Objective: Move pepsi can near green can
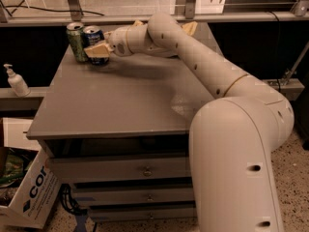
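Observation:
The dark blue pepsi can point(93, 35) stands upright at the back left corner of the grey table point(120, 105). The light green can point(76, 41) stands upright just left of it, almost touching. My gripper point(99, 52) reaches in from the right and its tan fingers point(98, 49) are opening around the pepsi can's middle, hiding much of its side. The can's base rests on the tabletop.
A tan object point(189, 28) lies at the table's back edge behind my arm. A soap pump bottle point(16, 81) stands on a ledge to the left. A cardboard box point(29, 192) sits on the floor at lower left. The table has drawers point(145, 170) below.

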{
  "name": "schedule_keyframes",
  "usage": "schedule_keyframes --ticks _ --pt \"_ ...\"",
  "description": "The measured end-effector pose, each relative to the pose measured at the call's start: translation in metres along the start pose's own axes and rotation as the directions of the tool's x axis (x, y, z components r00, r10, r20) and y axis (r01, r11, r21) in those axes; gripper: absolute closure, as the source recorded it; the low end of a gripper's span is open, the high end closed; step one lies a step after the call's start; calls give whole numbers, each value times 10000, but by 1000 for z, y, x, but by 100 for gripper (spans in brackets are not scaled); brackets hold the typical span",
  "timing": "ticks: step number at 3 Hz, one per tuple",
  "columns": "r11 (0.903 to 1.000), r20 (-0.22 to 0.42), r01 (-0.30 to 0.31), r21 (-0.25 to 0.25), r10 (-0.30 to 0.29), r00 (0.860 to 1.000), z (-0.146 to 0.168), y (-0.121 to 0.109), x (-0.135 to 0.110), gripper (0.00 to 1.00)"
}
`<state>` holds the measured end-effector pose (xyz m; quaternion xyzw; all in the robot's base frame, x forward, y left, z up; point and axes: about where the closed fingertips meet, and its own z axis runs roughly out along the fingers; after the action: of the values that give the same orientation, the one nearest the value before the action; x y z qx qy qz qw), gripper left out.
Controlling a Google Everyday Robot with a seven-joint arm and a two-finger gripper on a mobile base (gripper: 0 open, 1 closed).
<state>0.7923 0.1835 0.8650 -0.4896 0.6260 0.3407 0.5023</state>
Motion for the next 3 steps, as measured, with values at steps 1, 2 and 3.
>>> schedule_keyframes --ticks 1,2,3 --pt "10000 -31 -27 39 27 10000 -4 0 2 12" --pt "10000 -32 -29 23 29 10000 -7 0 3 0" --pt "10000 59 30 -48 -30 10000 -15 3 0 0"
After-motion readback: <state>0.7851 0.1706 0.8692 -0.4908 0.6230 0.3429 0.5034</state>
